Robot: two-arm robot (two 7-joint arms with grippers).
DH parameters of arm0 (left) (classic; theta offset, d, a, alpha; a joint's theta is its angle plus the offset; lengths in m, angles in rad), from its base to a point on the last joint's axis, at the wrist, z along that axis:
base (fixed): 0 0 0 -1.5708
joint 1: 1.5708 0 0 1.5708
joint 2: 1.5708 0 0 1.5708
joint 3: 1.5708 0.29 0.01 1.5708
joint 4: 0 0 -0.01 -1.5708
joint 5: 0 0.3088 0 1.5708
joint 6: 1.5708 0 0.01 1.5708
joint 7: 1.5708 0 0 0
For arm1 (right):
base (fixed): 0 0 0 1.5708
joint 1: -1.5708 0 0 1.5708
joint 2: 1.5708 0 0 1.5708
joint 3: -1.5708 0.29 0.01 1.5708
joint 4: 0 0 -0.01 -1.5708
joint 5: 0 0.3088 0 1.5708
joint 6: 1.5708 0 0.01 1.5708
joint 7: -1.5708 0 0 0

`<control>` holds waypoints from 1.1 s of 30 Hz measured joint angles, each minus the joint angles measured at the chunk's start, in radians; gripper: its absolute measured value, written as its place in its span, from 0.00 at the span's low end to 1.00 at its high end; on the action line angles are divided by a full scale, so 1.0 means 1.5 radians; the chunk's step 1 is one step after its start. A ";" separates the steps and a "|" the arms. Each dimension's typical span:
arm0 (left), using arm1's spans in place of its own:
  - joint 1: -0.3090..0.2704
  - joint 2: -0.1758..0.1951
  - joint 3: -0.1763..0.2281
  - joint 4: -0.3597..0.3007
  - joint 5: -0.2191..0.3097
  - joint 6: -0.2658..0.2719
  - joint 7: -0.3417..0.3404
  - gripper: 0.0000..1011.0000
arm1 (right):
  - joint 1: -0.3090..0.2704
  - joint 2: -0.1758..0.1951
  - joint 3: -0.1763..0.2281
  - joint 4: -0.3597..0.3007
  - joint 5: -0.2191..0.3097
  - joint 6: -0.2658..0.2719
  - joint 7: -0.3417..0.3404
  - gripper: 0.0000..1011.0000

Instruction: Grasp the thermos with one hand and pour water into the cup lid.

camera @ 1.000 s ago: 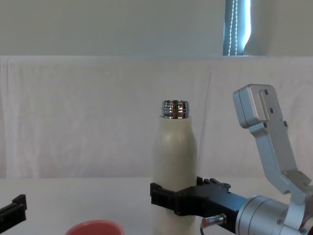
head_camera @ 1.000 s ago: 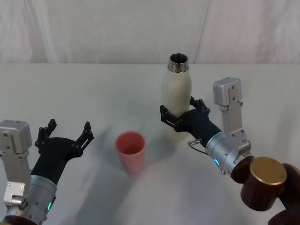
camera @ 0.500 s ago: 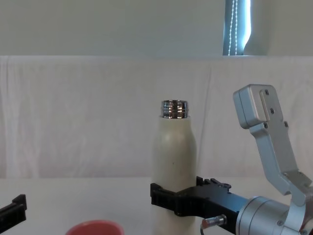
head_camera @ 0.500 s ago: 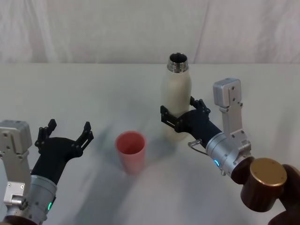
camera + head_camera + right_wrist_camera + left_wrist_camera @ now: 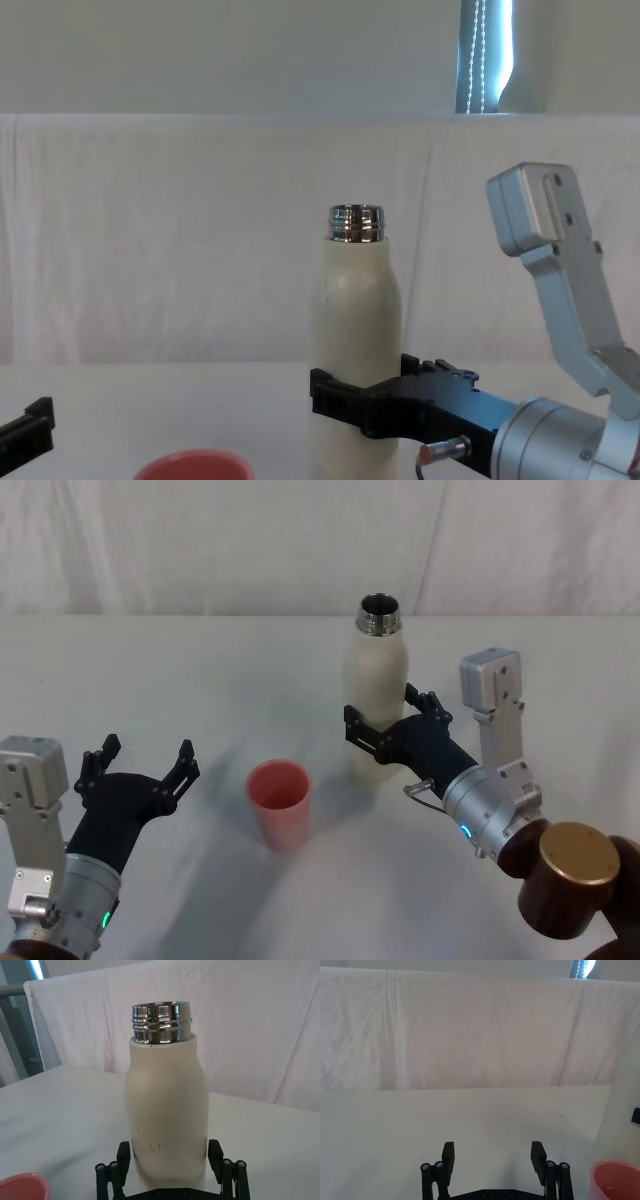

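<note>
The thermos point(image 5: 376, 695) stands upright on the white table, cream-white with an uncapped chrome neck. My right gripper point(image 5: 381, 712) is open, its black fingers flanking the thermos's lower body on both sides. The right wrist view shows the thermos point(image 5: 167, 1110) filling nearly the whole gap of the right gripper point(image 5: 169, 1152). In the chest view the right gripper point(image 5: 365, 390) sits low on the thermos point(image 5: 357, 320). The pink cup lid point(image 5: 279, 802) stands mouth up, left of and nearer than the thermos. My left gripper point(image 5: 148, 752) hovers open to the cup lid's left, holding nothing.
A white cloth backdrop point(image 5: 200, 540) rises behind the table's far edge. The cup lid's rim point(image 5: 617, 1182) shows beside the left gripper point(image 5: 492, 1152) in the left wrist view. Bare tabletop point(image 5: 180, 670) lies left of the thermos.
My right arm has shifted slightly to the right, with its gripper still around the thermos. The thermos, the cup lid and the left arm stay where they were.
</note>
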 joint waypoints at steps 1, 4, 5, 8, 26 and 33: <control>0.000 0.000 0.000 0.000 0.000 0.000 0.000 0.99 | -0.004 0.002 0.001 -0.005 0.001 0.000 0.000 0.99; 0.000 0.000 0.000 0.000 0.000 0.000 0.000 0.99 | -0.009 0.004 0.003 -0.011 0.003 0.000 0.000 0.99; 0.000 0.000 0.000 0.000 0.000 0.000 0.000 0.99 | -0.013 0.006 0.005 -0.015 0.004 0.000 -0.001 0.99; 0.000 0.000 0.000 0.000 0.000 0.000 0.000 0.99 | -0.018 0.009 0.006 -0.021 0.004 -0.002 -0.001 0.99; 0.000 0.000 0.000 0.000 0.000 0.000 0.000 0.99 | -0.074 0.022 0.022 -0.085 -0.011 -0.018 -0.036 0.99; 0.000 0.000 0.000 0.000 0.000 0.000 0.000 0.99 | -0.122 0.023 0.022 -0.127 -0.073 -0.034 -0.084 0.99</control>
